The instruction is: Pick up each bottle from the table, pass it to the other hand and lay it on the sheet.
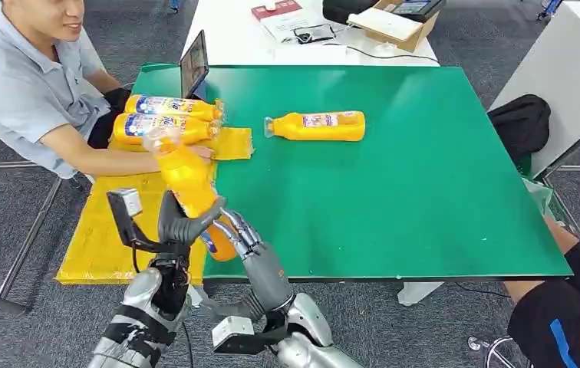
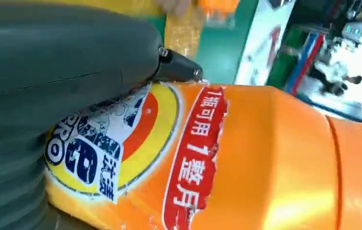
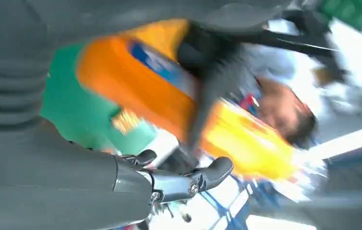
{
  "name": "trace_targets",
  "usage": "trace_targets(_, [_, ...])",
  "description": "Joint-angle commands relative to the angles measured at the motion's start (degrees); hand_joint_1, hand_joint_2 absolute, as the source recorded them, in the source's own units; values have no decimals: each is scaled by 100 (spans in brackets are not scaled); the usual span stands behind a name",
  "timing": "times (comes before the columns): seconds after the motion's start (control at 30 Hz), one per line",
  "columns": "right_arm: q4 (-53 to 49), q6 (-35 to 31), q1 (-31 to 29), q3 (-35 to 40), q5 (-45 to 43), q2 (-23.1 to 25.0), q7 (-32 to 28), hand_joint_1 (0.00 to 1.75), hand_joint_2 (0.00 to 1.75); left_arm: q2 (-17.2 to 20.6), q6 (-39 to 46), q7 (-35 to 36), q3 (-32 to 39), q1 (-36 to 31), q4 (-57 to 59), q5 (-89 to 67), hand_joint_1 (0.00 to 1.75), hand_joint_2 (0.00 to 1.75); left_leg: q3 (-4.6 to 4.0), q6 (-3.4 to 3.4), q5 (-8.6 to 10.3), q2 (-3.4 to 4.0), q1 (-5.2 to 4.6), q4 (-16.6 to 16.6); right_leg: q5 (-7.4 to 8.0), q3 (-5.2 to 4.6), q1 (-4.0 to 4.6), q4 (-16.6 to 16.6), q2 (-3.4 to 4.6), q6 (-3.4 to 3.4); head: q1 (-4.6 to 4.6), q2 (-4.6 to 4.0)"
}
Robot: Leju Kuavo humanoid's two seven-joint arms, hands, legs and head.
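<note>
So the left hand (image 1: pixel 182 224) is wrapped around an orange bottle (image 1: pixel 189 184), held up above the table's (image 1: pixel 425 192) near left corner, cap pointing up and away. The right hand (image 1: pixel 239 230) sits right against the bottle's lower end with fingers spread, but I can't tell if it's gripping. Two bottles (image 1: pixel 166 117) lie on the yellow sheet (image 1: pixel 103 238), one more bottle (image 1: pixel 319 126) lies mid-table. A person's hand (image 1: pixel 195 152) rests by the sheet.

Over the near left corner of the green table (image 1: pixel 394 199), the left hand (image 1: pixel 179 222) grips an orange bottle (image 1: pixel 187 180), tilted, with the right hand (image 1: pixel 241 234) at its lower end. Two bottles (image 1: pixel 168 119) lie on the yellow sheet (image 1: pixel 107 238); another bottle (image 1: pixel 319 126) lies mid-table. A person's hand (image 1: pixel 199 152) rests beside the sheet's bottles.
</note>
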Motion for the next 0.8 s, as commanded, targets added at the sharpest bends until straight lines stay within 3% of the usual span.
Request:
trace_targets(0.03, [-1093, -132, 166, -48, -94, -305, 2, 0, 0, 369, 1669, -189, -294, -947, 1221, -2731, 175, 175, 11, -4, -3, -11, 2, -1, -7, 13, 2, 0, -9, -8, 0, 0])
trace_targets(0.07, [-1093, -132, 166, -48, -94, -305, 2, 0, 0, 369, 1669, -189, -294, -947, 1221, -2731, 175, 175, 21, -8, -10, -14, 6, 4, -15, 26, 6, 4, -12, -13, -2, 0])
trace_targets(0.1, [-1304, -132, 305, -403, -256, -192, 2, 0, 0, 446, 2164, 120, -375, -1187, 1634, -3688, 175, 175, 18, -6, -6, -15, 3, 0, -12, 22, 3, 2, -13, -11, 0, 0])
trace_targets(0.2, [-1329, -132, 311, -578, -334, -161, 2, 0, 0, 414, 2157, 147, -201, -1441, 2109, -4017, 175, 175, 13, -5, -3, -15, 2, -1, -8, 17, 2, 0, -13, -8, -2, 0])
trace_targets(0.37, [-1194, -120, 272, -652, -674, -176, 2, 0, 0, 624, 2464, 779, -327, -2189, 3490, -5422, 175, 175, 22, -8, -5, -16, 7, 2, -10, 29, 7, 2, -14, -14, 0, 0])
trace_targets(0.5, [-1144, -27, 243, -617, -842, -198, 2, 0, 0, 745, 1865, 1382, -520, -2697, 4356, -6099, 175, 175, 17, -8, -4, -3, 5, 2, -5, 20, 6, 2, 0, -11, -2, 0])
trace_targets(0.57, [-1144, -27, 243, -617, -842, -198, 2, 0, 0, 745, 1865, 1382, -520, -2697, 4356, -6099, 175, 175, 26, -10, -9, -4, 8, 4, -11, 29, 8, 3, -1, -14, 0, 0])
trace_targets(0.8, [-1002, 226, 155, -610, -919, -184, 2, 0, 0, 845, 671, 1797, -736, -2843, 4779, -6646, 175, 175, 16, -8, -4, 5, 5, 1, -4, 19, 5, 1, 6, -7, 0, 0])
